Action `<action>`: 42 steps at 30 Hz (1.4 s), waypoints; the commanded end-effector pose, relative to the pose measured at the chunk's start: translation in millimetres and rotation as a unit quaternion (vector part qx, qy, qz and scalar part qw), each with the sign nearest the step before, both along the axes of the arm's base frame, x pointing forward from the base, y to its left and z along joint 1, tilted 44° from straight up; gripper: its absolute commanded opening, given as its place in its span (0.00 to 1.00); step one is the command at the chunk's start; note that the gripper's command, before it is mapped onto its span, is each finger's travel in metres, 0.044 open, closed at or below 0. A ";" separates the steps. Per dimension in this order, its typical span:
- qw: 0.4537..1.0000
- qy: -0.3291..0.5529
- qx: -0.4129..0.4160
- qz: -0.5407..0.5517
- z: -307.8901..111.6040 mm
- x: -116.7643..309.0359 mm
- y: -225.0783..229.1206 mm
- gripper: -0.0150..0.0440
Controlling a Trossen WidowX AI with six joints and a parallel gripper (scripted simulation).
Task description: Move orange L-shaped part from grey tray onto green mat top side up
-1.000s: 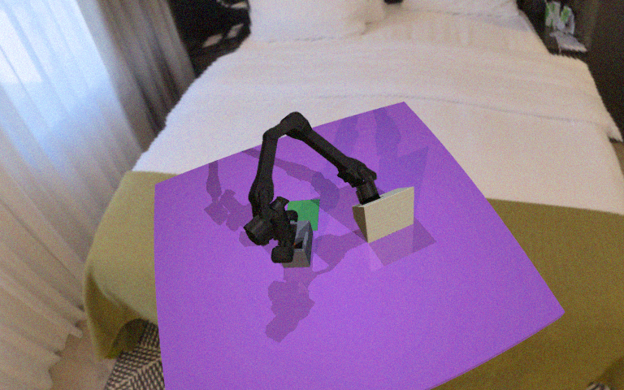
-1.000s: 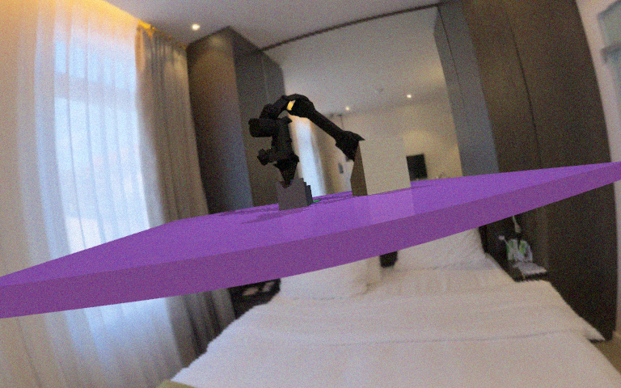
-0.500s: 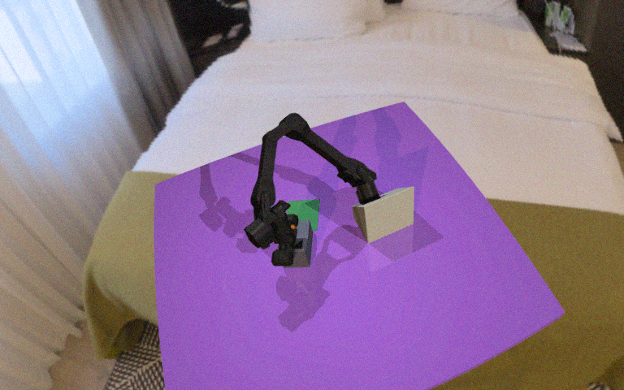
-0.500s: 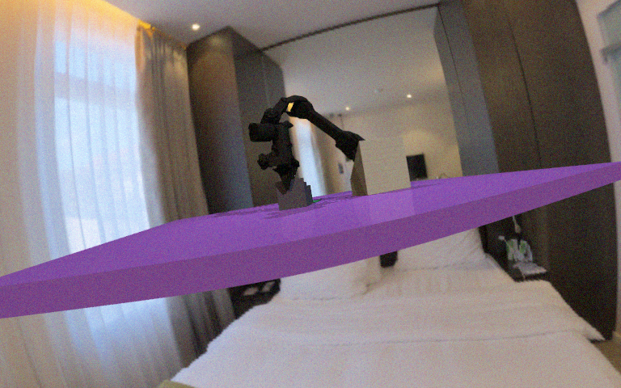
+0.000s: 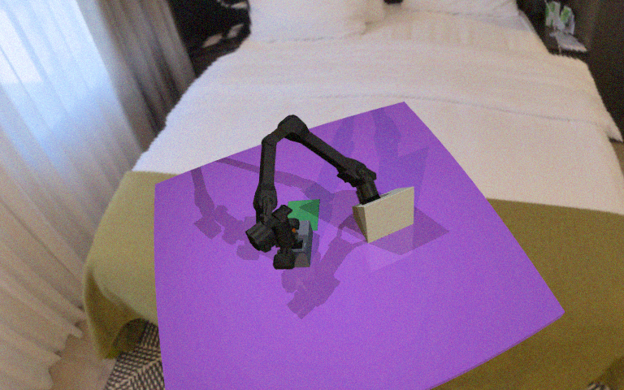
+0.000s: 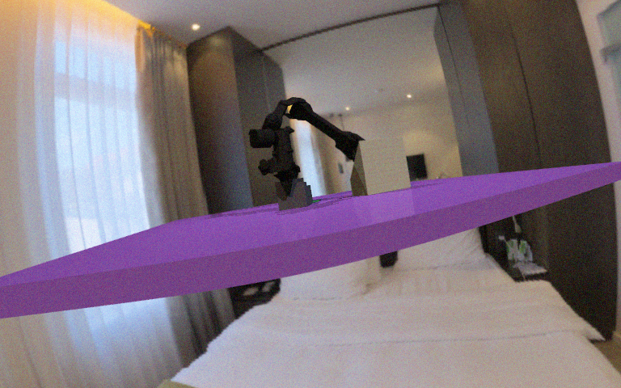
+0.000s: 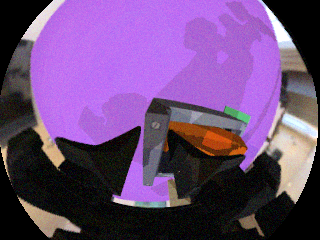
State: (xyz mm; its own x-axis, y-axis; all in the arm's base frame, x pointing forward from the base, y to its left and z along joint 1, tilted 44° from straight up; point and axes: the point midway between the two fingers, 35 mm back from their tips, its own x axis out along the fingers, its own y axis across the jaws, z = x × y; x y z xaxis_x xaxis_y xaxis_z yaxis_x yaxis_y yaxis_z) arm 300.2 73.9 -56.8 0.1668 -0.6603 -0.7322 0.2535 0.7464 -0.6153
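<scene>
The grey tray (image 5: 302,260) (image 6: 297,201) (image 7: 149,167) stands below my gripper (image 5: 299,239) (image 6: 287,191) (image 7: 154,131), which is partly open and holds nothing. In the wrist view, the right finger reaches down at the near end of the orange part (image 5: 293,230) (image 7: 220,141), and the left finger is beside the tray's end wall. The part's far end looks tipped up above the pocket, towards the green mat. That finger hides the part's L-shaped end, so contact there cannot be seen clearly. The green mat (image 5: 303,208) (image 7: 237,114) lies beside the tray with nothing visible on it.
A cream block (image 5: 390,214) (image 6: 383,166) stands on the purple table top (image 5: 358,322) (image 6: 219,242) by the arm's base. The arm arches over the table from there. Shadows of the arm fall across the table.
</scene>
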 end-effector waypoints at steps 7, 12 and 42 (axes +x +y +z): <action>1.000 0.004 -0.004 -0.001 -2.9 -1.0 -4.4 0.56; 1.000 0.000 0.001 0.001 -0.8 0.1 0.1 0.56; 1.000 0.001 0.000 0.006 74.7 -15.9 70.4 0.56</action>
State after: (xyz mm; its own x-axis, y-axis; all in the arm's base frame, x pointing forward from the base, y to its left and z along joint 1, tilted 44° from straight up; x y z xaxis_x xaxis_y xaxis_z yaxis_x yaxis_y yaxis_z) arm 283.9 144.2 18.3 0.1711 -0.6594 -0.7321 0.2436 0.7483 -0.6170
